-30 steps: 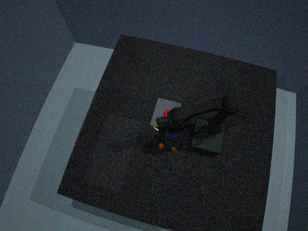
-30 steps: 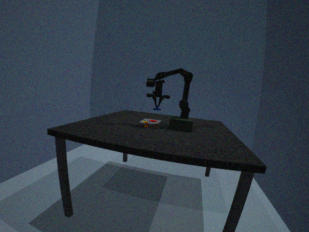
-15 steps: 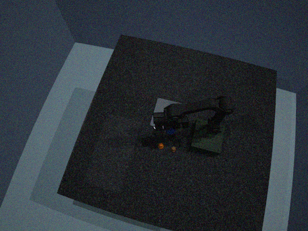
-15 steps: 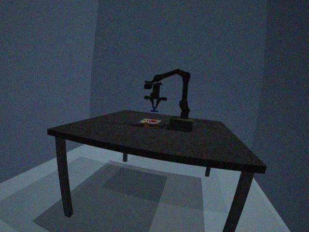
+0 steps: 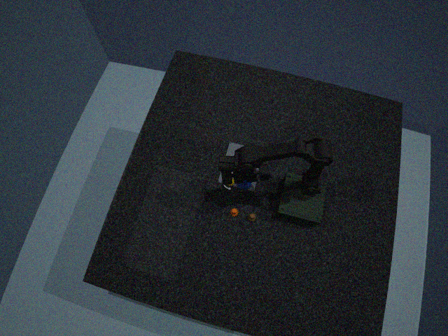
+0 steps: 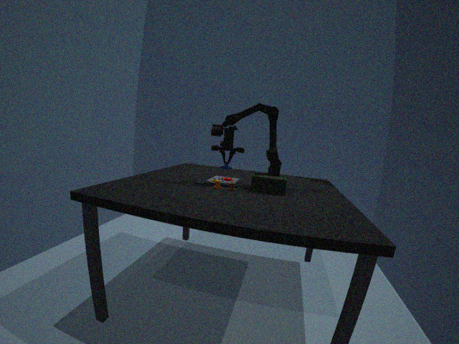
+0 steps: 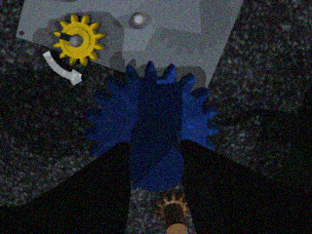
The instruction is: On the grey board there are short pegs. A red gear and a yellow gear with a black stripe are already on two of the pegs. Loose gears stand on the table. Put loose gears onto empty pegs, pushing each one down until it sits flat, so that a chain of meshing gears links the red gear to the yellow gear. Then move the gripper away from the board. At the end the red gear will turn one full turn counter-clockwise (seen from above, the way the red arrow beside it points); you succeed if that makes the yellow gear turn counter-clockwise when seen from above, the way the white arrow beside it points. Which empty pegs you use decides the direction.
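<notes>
My gripper (image 6: 226, 163) (image 7: 155, 151) is shut on the stem of a large blue gear (image 5: 243, 185) (image 6: 225, 168) (image 7: 114, 114). The blue gear is level and held raised; in the wrist view it overlaps the near edge of the grey board (image 5: 233, 148) (image 7: 219, 34). The yellow gear (image 5: 233, 182) (image 7: 86, 41) sits on its peg near a board corner. An empty peg (image 7: 139, 19) shows to its right in the wrist view. The red gear (image 6: 226, 179) is on the board; the arm hides it in the top view. Other pegs are hidden or too small to tell.
Two loose orange gears (image 5: 234, 212) (image 5: 252, 217) (image 6: 217, 184) (image 6: 232, 187) stand on the table beside the board; one shows at the bottom of the wrist view (image 7: 173, 207). The white arrow (image 7: 63, 70) lies beside the yellow gear. A dark green block (image 5: 302, 208) (image 6: 268, 184) stands near the arm's base.
</notes>
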